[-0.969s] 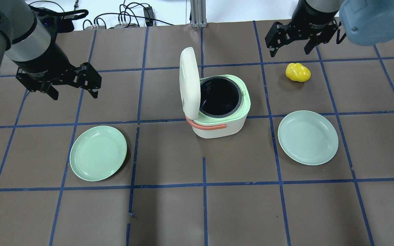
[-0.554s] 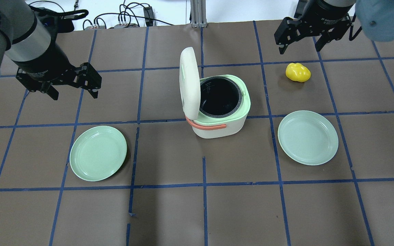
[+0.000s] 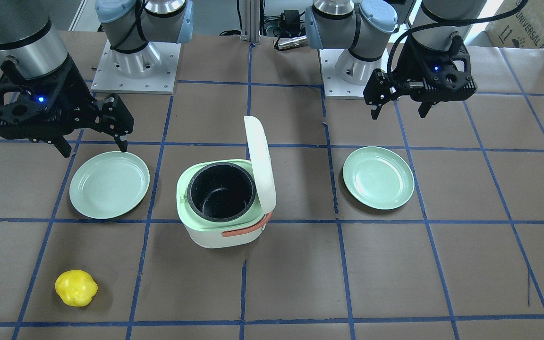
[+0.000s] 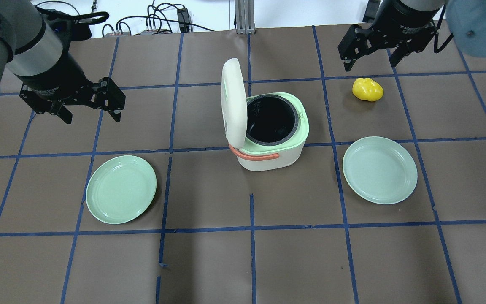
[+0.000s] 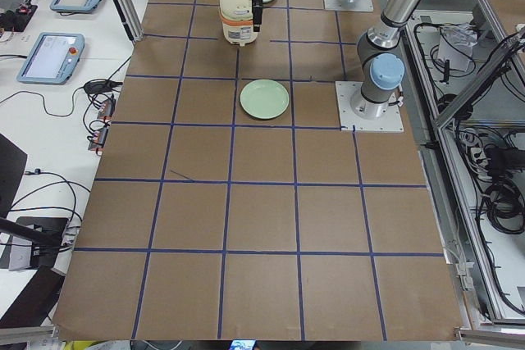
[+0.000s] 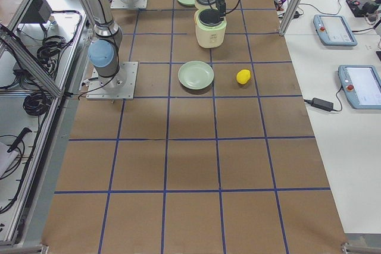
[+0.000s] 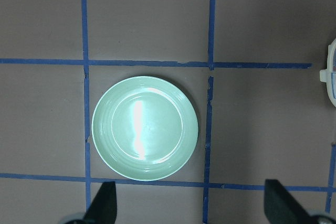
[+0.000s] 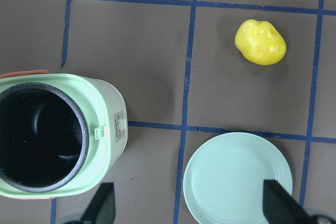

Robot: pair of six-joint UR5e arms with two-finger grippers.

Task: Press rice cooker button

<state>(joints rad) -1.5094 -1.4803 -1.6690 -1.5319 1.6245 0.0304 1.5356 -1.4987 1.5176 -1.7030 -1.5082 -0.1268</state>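
The white and green rice cooker (image 4: 268, 160) stands mid-table with its lid (image 4: 232, 103) swung up and the black inner pot showing; it also shows in the front view (image 3: 206, 236). In the right wrist view a small white latch button (image 8: 119, 125) sits on the cooker's side (image 8: 107, 98). My left gripper (image 4: 92, 116) is open and empty, hovering left of the cooker. My right gripper (image 4: 370, 63) is open and empty, hovering at the far right, just beyond a yellow lump (image 4: 367, 89). Neither gripper touches the cooker.
A green plate (image 4: 120, 188) lies front left and a second green plate (image 4: 380, 169) front right of the cooker. The left wrist view looks down on the left plate (image 7: 144, 128). Cables lie past the table's far edge.
My right gripper has shifted to the right, then held almost still. The left gripper, cooker, plates and yellow lump have not moved.
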